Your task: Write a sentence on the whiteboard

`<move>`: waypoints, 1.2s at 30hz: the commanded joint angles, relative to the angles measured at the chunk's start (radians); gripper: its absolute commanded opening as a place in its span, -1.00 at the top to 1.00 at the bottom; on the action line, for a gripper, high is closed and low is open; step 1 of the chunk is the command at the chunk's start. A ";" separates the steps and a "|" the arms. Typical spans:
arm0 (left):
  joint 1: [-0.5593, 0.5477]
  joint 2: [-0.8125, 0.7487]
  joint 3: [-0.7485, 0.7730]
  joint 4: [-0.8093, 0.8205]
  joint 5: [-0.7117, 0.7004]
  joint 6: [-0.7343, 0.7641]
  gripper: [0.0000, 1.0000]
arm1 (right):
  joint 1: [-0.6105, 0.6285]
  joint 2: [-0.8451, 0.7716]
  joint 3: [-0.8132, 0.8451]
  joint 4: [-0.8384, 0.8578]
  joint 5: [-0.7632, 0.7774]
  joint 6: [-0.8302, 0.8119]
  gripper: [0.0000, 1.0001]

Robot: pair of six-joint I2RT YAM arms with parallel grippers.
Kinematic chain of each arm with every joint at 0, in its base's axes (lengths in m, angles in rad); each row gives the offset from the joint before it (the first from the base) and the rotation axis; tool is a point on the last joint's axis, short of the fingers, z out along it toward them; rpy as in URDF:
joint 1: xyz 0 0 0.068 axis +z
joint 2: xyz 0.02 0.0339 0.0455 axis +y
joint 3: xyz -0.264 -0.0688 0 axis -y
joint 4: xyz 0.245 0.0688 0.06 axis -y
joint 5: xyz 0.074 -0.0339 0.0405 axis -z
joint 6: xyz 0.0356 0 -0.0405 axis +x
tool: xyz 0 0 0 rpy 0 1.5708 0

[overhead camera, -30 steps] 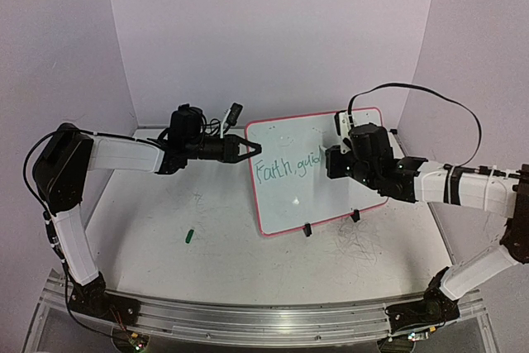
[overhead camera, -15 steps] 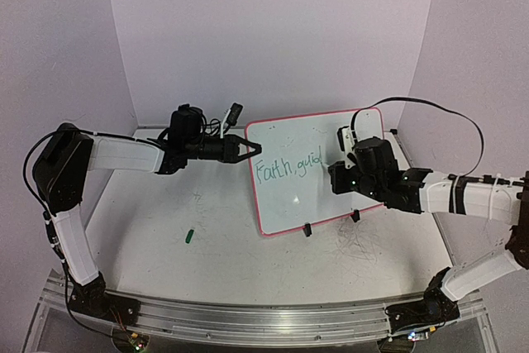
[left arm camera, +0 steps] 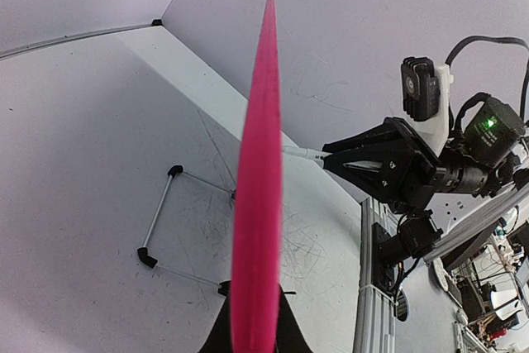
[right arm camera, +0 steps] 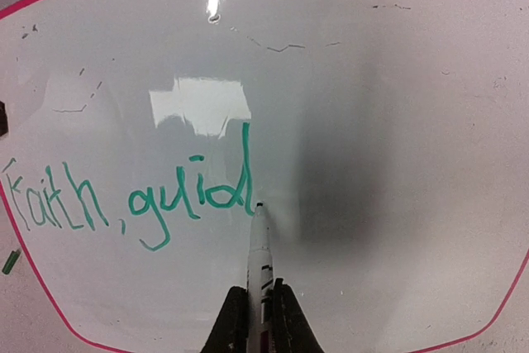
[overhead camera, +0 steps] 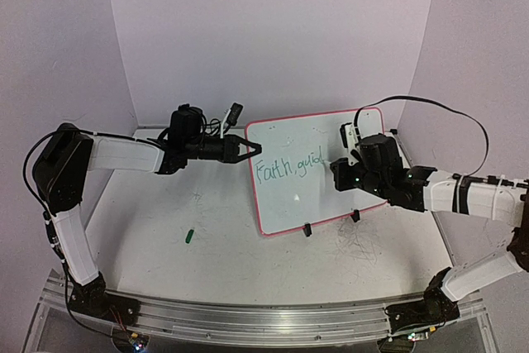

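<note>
Over the last second the right end effector [overhead camera: 339, 174] has been carried a little toward the right edge of the desk [overhead camera: 157, 221] and slightly lower, so that more of the writing is uncovered. The sentence [overhead camera: 288, 169] is now read as "Faith, guid" in green. In the right wrist view the marker [right arm camera: 260, 254] is held clamped between the closed fingers, its tip resting at the foot of the "d". The stroke of that letter is judged finished, and most of the line is still to be written. The whiteboard [overhead camera: 322, 200] stands tilted toward the far edge of the desk, right of centre, on two black clip feet [overhead camera: 307, 229]. Its left edge is pinched by the left end effector [overhead camera: 250, 151], which is closed on the pink frame and lies well clear of the writing path. To the right of the "d" the white surface is bare up to the frame, and nothing is seen blocking it, though the room left on that line may prove short. A small green object [overhead camera: 189, 236], possibly a cap, lies toward the near left corner. Dark scribble marks [overhead camera: 357, 247] are seen on the desk just in front of the board.
</note>
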 commanded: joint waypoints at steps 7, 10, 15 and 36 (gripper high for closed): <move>0.006 -0.017 0.004 -0.095 -0.086 0.038 1.00 | -0.003 0.030 0.031 0.039 0.062 0.003 1.00; 0.006 -0.017 0.005 -0.096 -0.086 0.038 1.00 | -0.003 0.022 0.021 0.022 0.104 0.013 1.00; 0.006 -0.015 0.005 -0.098 -0.084 0.038 1.00 | -0.009 0.025 0.024 0.018 0.110 0.021 1.00; 0.005 -0.009 0.011 -0.100 -0.081 0.043 1.00 | -0.009 0.013 -0.002 0.025 0.000 0.020 1.00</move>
